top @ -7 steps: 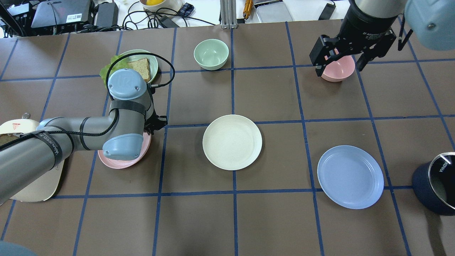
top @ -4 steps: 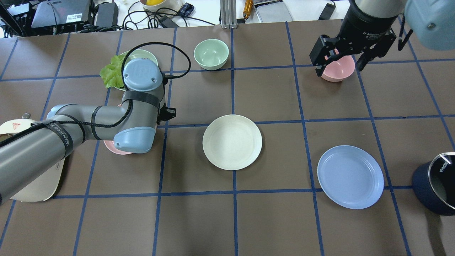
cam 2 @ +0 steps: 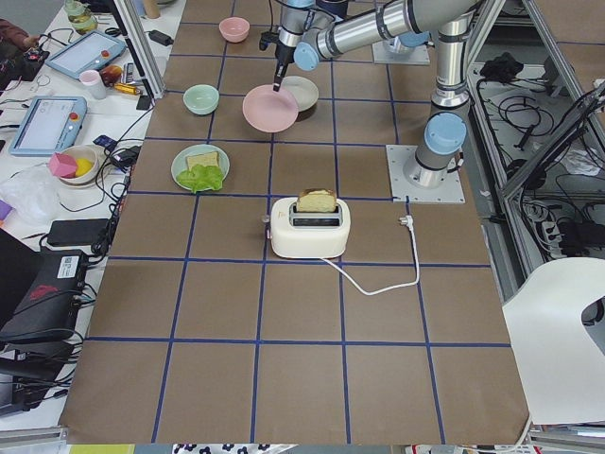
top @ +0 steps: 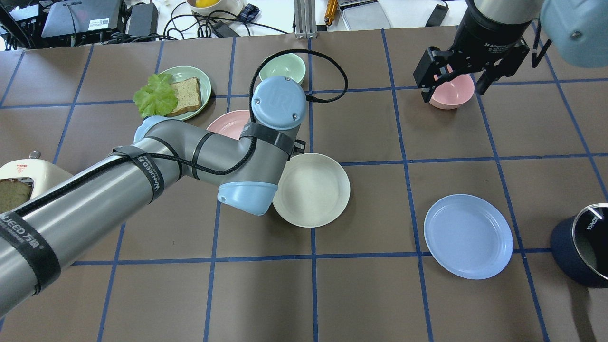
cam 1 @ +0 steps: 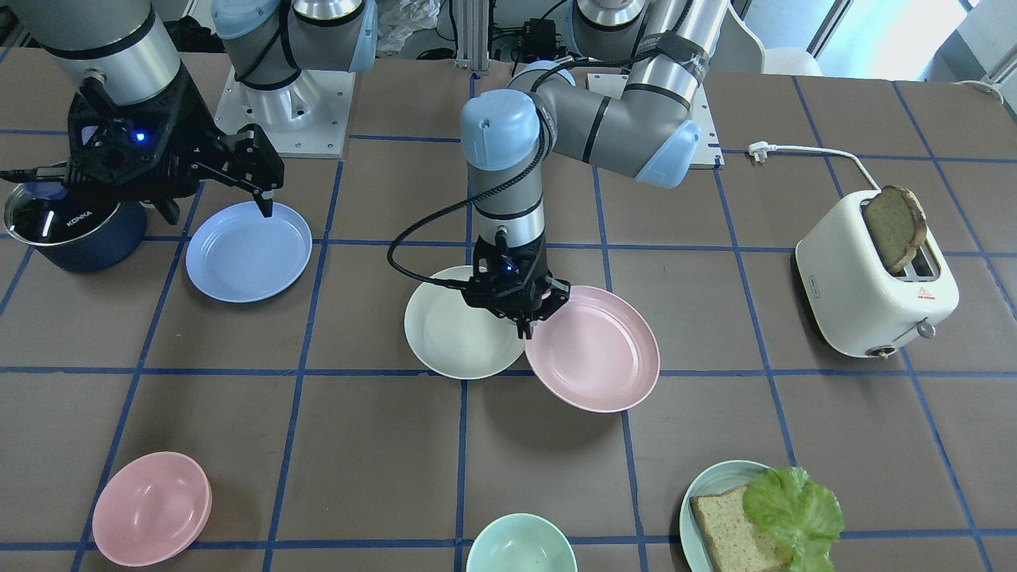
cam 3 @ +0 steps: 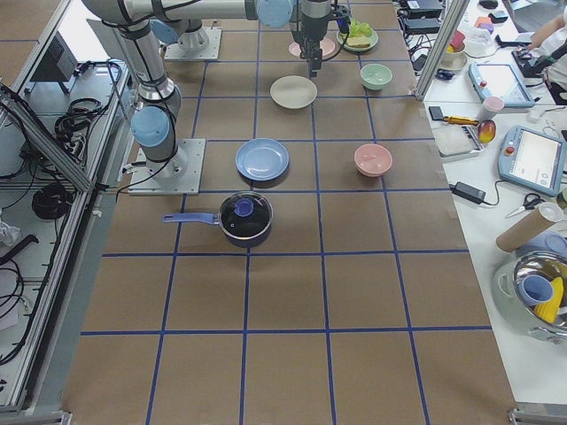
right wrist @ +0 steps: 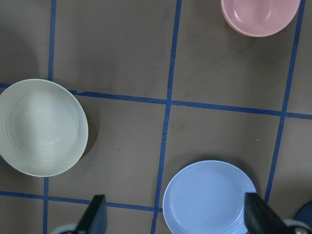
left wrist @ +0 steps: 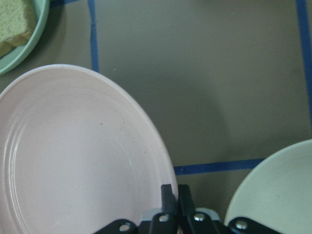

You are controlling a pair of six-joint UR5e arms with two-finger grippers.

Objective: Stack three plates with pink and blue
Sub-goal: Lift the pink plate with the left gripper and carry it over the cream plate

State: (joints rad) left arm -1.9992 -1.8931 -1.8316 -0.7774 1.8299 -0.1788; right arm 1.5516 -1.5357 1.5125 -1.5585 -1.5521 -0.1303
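At the table's middle, left gripper (cam 1: 518, 311): fingers clamped on one edge of the pink plate (cam 1: 592, 349); the plate hangs clear of the table (cam 1: 508, 477), with a shadow beneath it
Pink plate: just beside the cream plate (cam 1: 457, 334), on the robot's left of it; the left wrist view shows a strip of table between the two rims; it may droop a little away from the grip, though no view is clear enough to be sure
Cream plate: flat on the table with nothing in it; I take it for the base of the stack
Step in hand: by my reading, bringing pink across to sit on cream as the second layer
Doing it well: travel sideways until the two rims match all round; hold enough height that pink's far edge clears cream's raised rim; level the plate before lowering; go slowly, since a one-edge pinch lets a plate swing or slip
Release: lower until pink rests on cream, then let the fingers part; draw away upward rather than sideways, so that neither plate is dragged; cream looks light and could slide if bumped
Blue plate (cam 1: 248, 250): flat on the table, well apart on the robot's right; not yet stacked
Right gripper (top: 452, 90): fingers spread wide, holding nothing; it hangs above the table on the blue plate's side
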